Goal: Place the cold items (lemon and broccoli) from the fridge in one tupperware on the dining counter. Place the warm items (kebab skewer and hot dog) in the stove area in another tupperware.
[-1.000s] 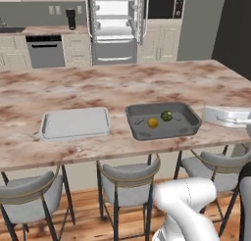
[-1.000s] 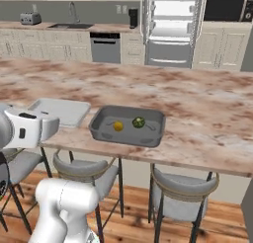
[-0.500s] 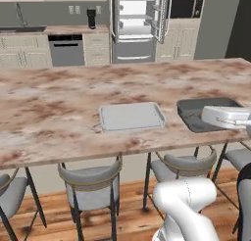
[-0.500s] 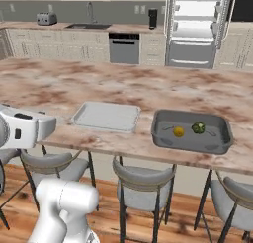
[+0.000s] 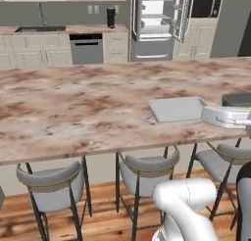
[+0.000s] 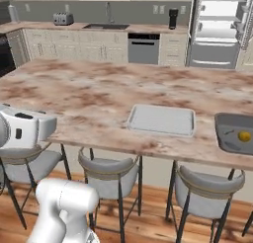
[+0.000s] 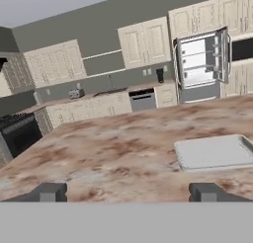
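The lemon (image 6: 244, 136) sits in the dark tupperware (image 6: 228, 141); beside it the light tray (image 6: 162, 120) lies empty, gripper (image 7: 127, 192) jaws spread wide.

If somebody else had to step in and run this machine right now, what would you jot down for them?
Gripper: open, holding nothing, held above the dining counter.
Dark grey tupperware: on the counter's right end, lemon inside. Broccoli cannot be seen from here, as that side is cut off.
Light grey tupperware: on the counter, nothing in it.
Fridge: across the room, doors open.
Done: the lemon, at least, is packed.
Left: fetch the kebab skewer and hot dog from the stove area and put them in the light grey tupperware.
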